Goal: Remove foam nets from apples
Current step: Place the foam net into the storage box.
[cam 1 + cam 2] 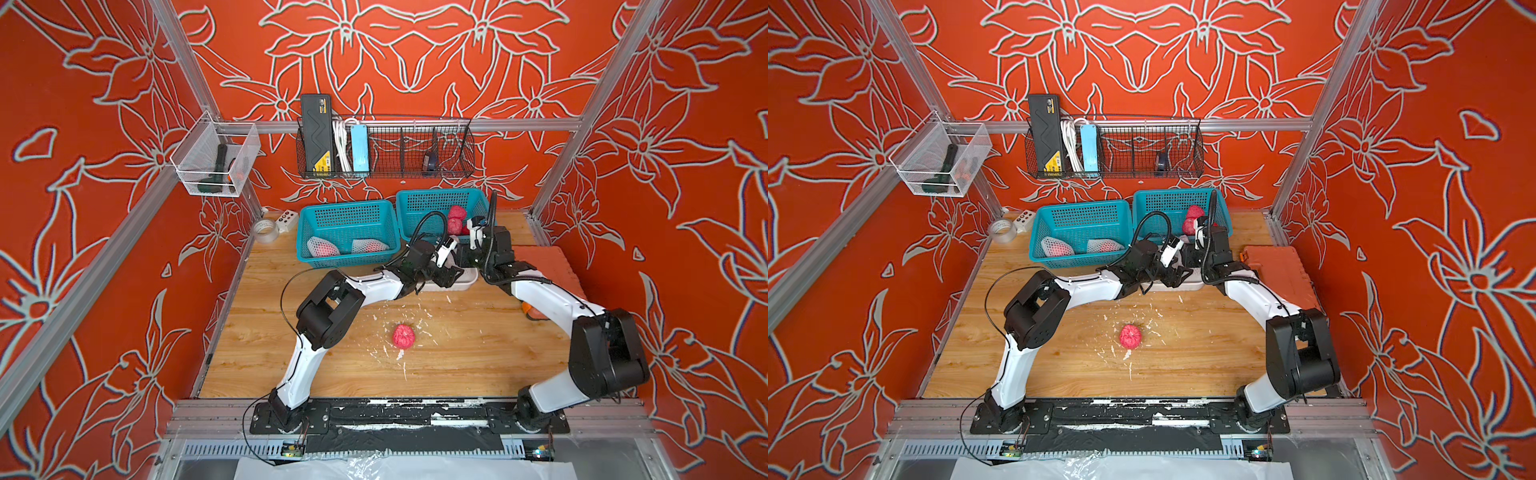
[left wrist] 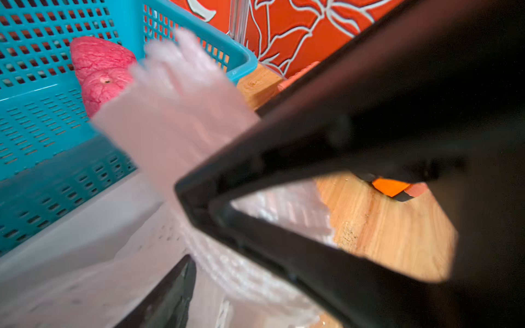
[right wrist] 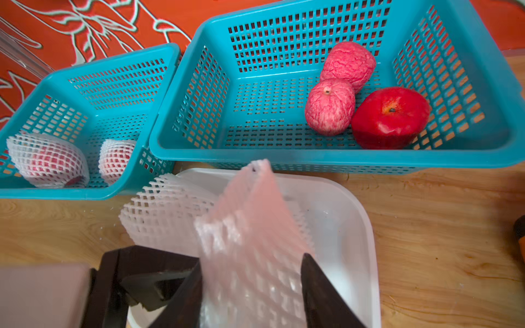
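A white foam net (image 3: 250,227) stands blurred between the spread fingers of my right gripper (image 3: 251,289), over the white tray (image 3: 355,204). A second foam net (image 3: 159,215) lies flat in the tray. My left gripper (image 1: 445,272) is open just beside it, one of its fingers (image 3: 147,272) over that flat net. Two netted apples (image 3: 48,162) (image 3: 116,159) lie in the left teal basket (image 3: 85,196). Three bare apples (image 3: 331,106) (image 3: 349,64) (image 3: 390,117) sit in the right teal basket (image 3: 255,150). One bare pink apple (image 1: 403,336) rests alone on the table.
An orange case (image 1: 544,266) lies at the table's right edge, with an orange-handled tool (image 1: 527,308) beside the right arm. A tape roll (image 1: 266,231) and a switch box (image 1: 286,220) sit at the back left. White foam crumbs litter the wood around the lone apple.
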Tool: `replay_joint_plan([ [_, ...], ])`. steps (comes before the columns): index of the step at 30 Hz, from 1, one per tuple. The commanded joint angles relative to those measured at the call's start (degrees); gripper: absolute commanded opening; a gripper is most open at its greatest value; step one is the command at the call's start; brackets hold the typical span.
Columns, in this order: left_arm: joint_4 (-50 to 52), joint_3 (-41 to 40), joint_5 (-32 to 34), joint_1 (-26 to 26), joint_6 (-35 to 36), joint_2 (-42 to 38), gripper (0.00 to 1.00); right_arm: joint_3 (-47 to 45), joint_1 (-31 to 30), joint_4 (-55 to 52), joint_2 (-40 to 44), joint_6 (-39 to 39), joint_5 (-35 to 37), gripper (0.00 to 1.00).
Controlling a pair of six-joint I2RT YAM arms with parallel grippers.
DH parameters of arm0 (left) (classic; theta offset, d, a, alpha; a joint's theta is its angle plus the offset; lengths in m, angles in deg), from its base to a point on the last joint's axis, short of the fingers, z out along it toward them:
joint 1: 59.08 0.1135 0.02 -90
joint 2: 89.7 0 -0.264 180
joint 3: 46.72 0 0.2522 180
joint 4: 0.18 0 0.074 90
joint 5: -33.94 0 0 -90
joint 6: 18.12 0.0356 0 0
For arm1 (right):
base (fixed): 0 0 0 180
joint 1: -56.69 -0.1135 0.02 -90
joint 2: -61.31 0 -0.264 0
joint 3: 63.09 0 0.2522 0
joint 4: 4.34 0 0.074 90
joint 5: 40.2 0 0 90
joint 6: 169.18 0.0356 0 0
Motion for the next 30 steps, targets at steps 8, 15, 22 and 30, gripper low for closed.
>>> replay_joint_plan([
  [8, 3.4, 3.6, 2.0, 1.0, 0.3, 3.0, 0.70, -3.3, 0.2, -2.7, 7.0, 2.3, 1.3, 0.74],
  [15, 4.9, 4.8, 2.6, 1.9, 0.2, 3.5, 0.70, -1.4, 0.4, -6.9, 8.7, 2.5, 1.0, 0.79],
  [22, 5.5, 5.0, 2.2, 2.1, 0.0, 2.8, 0.70, -0.2, 0.7, -10.7, 12.0, 3.1, 2.6, 0.79],
  [30, 8.1, 3.5, 2.4, 2.2, -0.4, -7.7, 0.75, -2.5, 2.3, -7.8, 13.6, 3.7, 0.8, 0.74],
])
